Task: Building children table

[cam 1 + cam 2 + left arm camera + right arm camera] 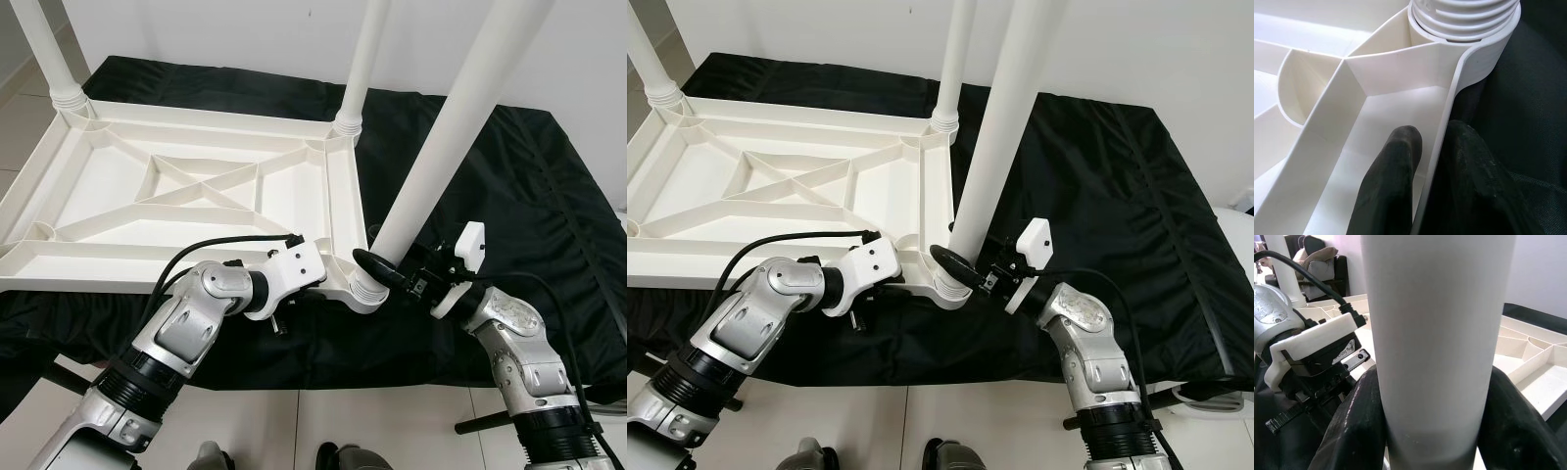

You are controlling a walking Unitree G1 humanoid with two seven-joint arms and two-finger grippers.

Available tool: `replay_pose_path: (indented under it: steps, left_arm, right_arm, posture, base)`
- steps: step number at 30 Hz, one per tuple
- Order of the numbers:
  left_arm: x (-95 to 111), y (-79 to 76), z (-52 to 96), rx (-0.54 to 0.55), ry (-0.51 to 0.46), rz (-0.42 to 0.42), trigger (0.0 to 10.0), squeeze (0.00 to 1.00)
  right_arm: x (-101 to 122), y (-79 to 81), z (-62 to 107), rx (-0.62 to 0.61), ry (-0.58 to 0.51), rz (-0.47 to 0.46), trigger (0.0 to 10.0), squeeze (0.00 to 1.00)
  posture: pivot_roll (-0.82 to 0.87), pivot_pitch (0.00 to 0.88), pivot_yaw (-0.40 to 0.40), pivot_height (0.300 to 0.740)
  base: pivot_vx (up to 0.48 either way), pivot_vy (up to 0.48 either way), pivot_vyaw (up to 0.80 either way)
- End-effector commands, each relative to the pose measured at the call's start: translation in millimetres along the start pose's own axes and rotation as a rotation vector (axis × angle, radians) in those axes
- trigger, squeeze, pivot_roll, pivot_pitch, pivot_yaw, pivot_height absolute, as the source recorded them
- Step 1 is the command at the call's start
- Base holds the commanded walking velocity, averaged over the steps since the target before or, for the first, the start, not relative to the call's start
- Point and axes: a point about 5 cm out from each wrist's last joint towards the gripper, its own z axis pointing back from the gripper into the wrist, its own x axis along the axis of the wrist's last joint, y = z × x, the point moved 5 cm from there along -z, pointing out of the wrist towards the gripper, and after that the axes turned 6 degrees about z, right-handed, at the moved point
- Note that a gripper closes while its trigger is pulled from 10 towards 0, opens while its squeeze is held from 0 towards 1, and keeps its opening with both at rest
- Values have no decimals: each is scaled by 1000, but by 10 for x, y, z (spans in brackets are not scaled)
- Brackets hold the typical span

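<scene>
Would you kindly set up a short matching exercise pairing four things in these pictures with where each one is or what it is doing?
Things:
1. left end effector
2. right end effector
3. black cloth
4. far table leg

States:
A. lies under the upturned tabletop
B. pinches the tabletop's rim, one finger each side
C. stands in its corner socket, untouched
D. clasps the near table leg low down

Pairs: 1-B, 2-D, 3-A, 4-C

White wall (245, 34); pale tiled floor (294, 426)
</scene>
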Motion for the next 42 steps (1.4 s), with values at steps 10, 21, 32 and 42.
replay_pose_path:
  steps: [10, 21, 32, 42]
  left_arm:
    - [103, 12, -4, 42, -19, -35, 10000, 0]
    - [119, 5, 4, 42, -21, -41, 10000, 0]
    - [139, 3, 12, 40, -21, -51, 10000, 0]
    - [149, 4, 14, 43, -22, -51, 10000, 0]
  right_arm:
    - [-406, 95, 62, 51, 168, -31, 10000, 0]
    - [-375, -12, 8, -5, 111, -162, 10000, 0]
    - [-478, -57, 44, -53, 100, -247, 10000, 0]
    - [-595, 27, 97, -43, 141, -243, 10000, 0]
  posture:
    - [-7, 151, -76, 740]
    - [1, 147, -77, 740]
    - [0, 151, -74, 740]
    - [-1, 154, -74, 740]
  base:
    - [0, 0, 0]
    - [0, 0, 0]
    - [0, 0, 0]
    - [0, 0, 0]
